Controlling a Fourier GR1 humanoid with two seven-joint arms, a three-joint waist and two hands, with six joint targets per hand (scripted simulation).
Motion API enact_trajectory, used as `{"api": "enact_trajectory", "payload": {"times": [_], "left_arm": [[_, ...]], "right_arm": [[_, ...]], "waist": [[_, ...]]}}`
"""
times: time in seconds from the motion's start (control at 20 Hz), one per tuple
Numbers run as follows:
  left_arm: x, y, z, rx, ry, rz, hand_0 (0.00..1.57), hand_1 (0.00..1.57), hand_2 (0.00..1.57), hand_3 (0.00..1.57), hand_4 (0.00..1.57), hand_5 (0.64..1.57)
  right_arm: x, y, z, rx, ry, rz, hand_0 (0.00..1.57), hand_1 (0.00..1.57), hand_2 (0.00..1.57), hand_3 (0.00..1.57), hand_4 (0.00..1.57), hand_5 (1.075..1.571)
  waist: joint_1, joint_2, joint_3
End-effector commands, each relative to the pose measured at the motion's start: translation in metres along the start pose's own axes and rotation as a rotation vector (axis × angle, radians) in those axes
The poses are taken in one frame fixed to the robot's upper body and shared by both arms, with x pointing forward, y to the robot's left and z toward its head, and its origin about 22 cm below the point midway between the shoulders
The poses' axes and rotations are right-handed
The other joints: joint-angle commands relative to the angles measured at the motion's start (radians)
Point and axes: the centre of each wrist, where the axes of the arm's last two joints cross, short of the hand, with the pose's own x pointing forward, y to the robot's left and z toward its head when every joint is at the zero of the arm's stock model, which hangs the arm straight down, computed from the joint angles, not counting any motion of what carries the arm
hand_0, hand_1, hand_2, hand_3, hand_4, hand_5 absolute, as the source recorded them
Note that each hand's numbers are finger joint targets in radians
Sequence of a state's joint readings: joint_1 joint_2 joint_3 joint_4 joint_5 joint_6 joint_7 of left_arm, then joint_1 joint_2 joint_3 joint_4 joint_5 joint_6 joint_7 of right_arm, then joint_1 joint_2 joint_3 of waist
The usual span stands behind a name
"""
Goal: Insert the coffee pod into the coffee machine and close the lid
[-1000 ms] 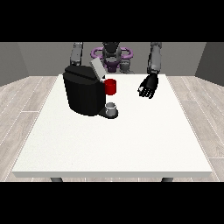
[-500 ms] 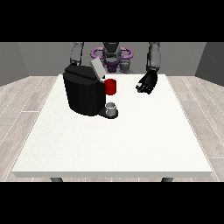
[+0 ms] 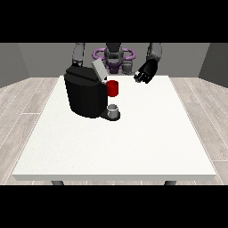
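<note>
The black coffee machine (image 3: 84, 95) stands on the table's left half, its grey lid (image 3: 99, 70) tilted up and open. A red thing at the machine (image 3: 112, 88) shows just under the lid. On the machine's low front base sits a small grey thing (image 3: 114, 110); I cannot tell it for the pod. The hand at the view's right (image 3: 146, 71) hangs above the table's far edge, to the right of the lid and apart from it. The other arm (image 3: 79, 53) comes down behind the machine, which hides its hand.
The white table (image 3: 133, 142) spreads wide towards the camera and to the right of the machine. The robot's torso (image 3: 114, 58) stands behind the far edge. Wooden floor surrounds the table.
The hand at the view's right has risen and drawn back towards the robot, drifting slightly towards the machine. The machine, lid and grey thing have not moved.
</note>
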State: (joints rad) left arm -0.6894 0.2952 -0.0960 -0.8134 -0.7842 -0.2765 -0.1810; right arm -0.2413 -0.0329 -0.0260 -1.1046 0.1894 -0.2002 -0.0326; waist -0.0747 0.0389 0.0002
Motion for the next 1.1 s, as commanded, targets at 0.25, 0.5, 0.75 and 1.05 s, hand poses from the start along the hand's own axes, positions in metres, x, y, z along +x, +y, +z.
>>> {"api": "enact_trajectory", "payload": {"times": [0.25, 0.5, 0.75, 1.05], "left_arm": [[0.044, 0.067, -0.012, 0.054, -0.053, -0.025, 1.33, 1.33, 1.35, 1.32, 0.59, 1.571], [0.044, 0.107, -0.005, 0.064, -0.04, 0.016, 1.42, 1.42, 1.42, 1.38, 0.54, 1.571], [0.053, 0.141, -0.004, 0.154, 0.0, 0.085, 1.23, 1.23, 1.26, 1.27, 0.5, 1.571], [0.056, 0.184, 0.01, 0.236, 0.01, 0.07, 1.17, 1.17, 1.25, 1.27, 0.48, 1.571]], "right_arm": [[0.034, 0.002, -0.021, 0.007, -0.092, -0.004, 0.0, 0.0, 0.0, 0.0, 0.0, 1.571], [0.011, 0.009, 0.001, 0.066, -0.067, 0.011, 0.0, 0.0, 0.0, 0.0, 0.0, 1.571], [0.043, 0.031, 0.002, 0.14, -0.164, -0.028, 0.0, 0.0, 0.0, 0.0, 0.0, 1.571], [0.072, 0.017, -0.005, 0.143, -0.247, -0.023, 0.0, 0.0, 0.0, 0.0, 0.0, 1.571]], "waist": [[-0.038, 0.045, -0.0001], [-0.104, 0.001, 0.0], [-0.165, 0.033, -0.0001], [-0.252, 0.097, -0.0003]]}}
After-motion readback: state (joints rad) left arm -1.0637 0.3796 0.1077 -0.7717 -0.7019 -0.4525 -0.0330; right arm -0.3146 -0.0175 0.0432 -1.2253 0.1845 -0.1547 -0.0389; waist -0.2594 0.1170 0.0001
